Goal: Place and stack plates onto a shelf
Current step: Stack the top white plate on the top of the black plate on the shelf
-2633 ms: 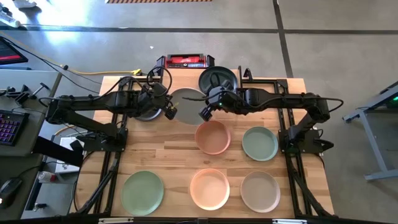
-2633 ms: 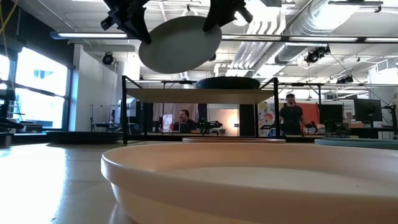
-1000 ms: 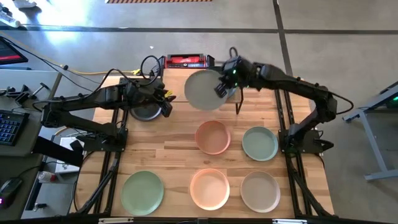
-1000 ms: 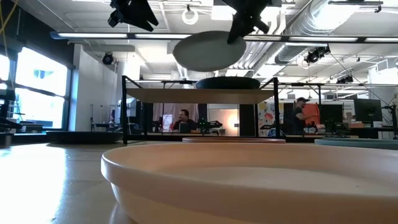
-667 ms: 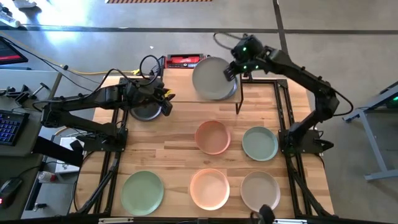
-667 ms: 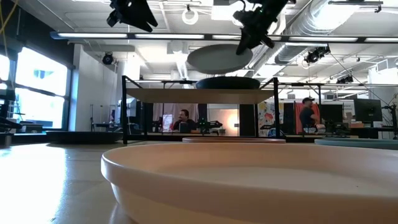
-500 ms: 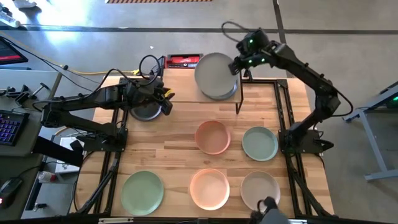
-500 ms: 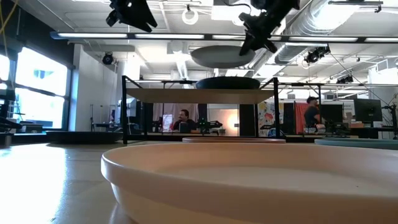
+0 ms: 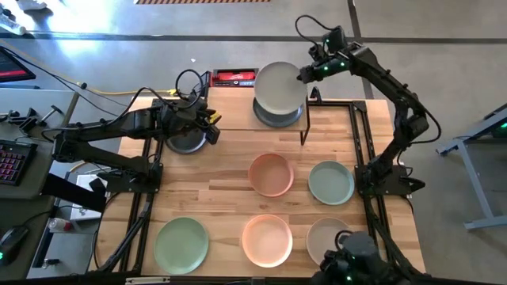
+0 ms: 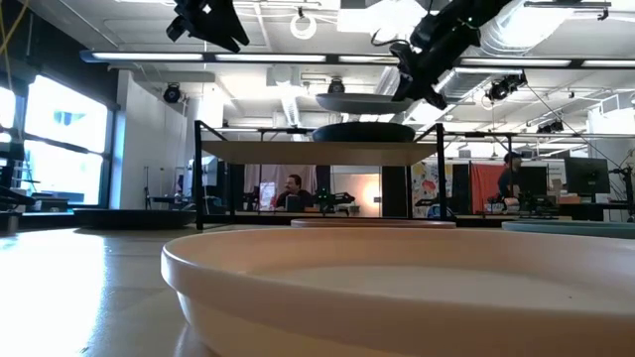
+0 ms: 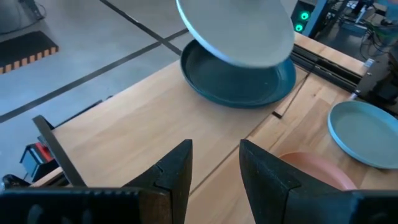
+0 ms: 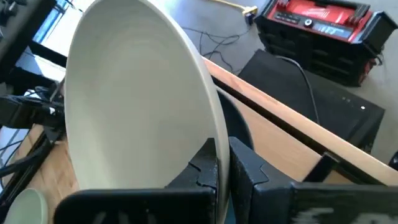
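Cream-white plate (image 9: 279, 85), clamped by its rim in the right end effector (image 9: 305, 74), hangs above the black plate (image 11: 238, 76) on the shelf (image 9: 238, 101) at the bench's far edge; left end effector (image 9: 212, 127) stands part open, empty.

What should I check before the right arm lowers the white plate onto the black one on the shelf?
1. Right gripper jaws pinch the white plate by its rim: ok.
2. White plate above the black plate: ok.
3. White plate level: cannot tell; the low view shows it roughly flat.
4. Black plate lies flat on the shelf: ok.
5. Left gripper jaws open, off to the side over the other black plate: ok.
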Robot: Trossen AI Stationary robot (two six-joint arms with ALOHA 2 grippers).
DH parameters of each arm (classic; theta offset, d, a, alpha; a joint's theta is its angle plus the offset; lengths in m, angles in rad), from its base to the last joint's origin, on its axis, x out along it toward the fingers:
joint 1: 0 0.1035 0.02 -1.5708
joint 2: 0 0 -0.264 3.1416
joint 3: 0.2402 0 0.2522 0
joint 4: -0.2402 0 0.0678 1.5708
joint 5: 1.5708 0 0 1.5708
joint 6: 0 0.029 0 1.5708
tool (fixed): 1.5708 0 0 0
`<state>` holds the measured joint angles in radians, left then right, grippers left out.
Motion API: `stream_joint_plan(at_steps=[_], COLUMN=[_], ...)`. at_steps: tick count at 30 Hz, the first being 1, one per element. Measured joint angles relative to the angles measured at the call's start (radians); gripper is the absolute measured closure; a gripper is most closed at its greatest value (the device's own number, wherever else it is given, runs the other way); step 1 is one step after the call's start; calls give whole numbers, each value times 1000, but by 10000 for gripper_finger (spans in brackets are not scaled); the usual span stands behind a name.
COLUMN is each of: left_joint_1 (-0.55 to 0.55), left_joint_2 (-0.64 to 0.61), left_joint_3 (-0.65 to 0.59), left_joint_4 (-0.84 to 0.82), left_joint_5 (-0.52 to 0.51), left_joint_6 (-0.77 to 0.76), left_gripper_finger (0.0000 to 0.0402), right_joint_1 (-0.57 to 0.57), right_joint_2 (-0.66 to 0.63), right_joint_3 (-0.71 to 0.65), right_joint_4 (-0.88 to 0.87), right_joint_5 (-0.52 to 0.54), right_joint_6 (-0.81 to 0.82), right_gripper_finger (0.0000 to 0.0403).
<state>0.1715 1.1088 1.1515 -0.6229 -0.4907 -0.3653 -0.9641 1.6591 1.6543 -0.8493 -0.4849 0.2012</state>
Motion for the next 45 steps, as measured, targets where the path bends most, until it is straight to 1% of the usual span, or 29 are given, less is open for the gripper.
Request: stream_joint_plan(at_steps=[5,10,12,19,29,38,45], left_joint_1=[0,0,0,0,16,26,26], left_joint_2=[0,0,0,0,0,0,0], left_joint_3=[0,0,0,0,0,0,0], left_joint_4=[0,0,0,-1,-5,-9,-10], left_joint_5=[-24,-25,-25,-30,-26,-17,-17], left_joint_6=[0,1,0,17,42,38,11], left_gripper_finger=[280,280,280,280,280,280,280], right_joint_1=[4,4,6,28,55,55,57], right_joint_2=[33,60,69,92,113,113,112], right_joint_3=[0,0,0,0,0,0,0], right_joint_4=[-12,-83,-106,-105,-108,-109,-114], right_joint_5=[-73,-99,-95,-80,40,47,18], right_joint_6=[-13,-41,-52,-42,2,1,8], right_gripper_finger=[403,403,403,403,403,403,403])
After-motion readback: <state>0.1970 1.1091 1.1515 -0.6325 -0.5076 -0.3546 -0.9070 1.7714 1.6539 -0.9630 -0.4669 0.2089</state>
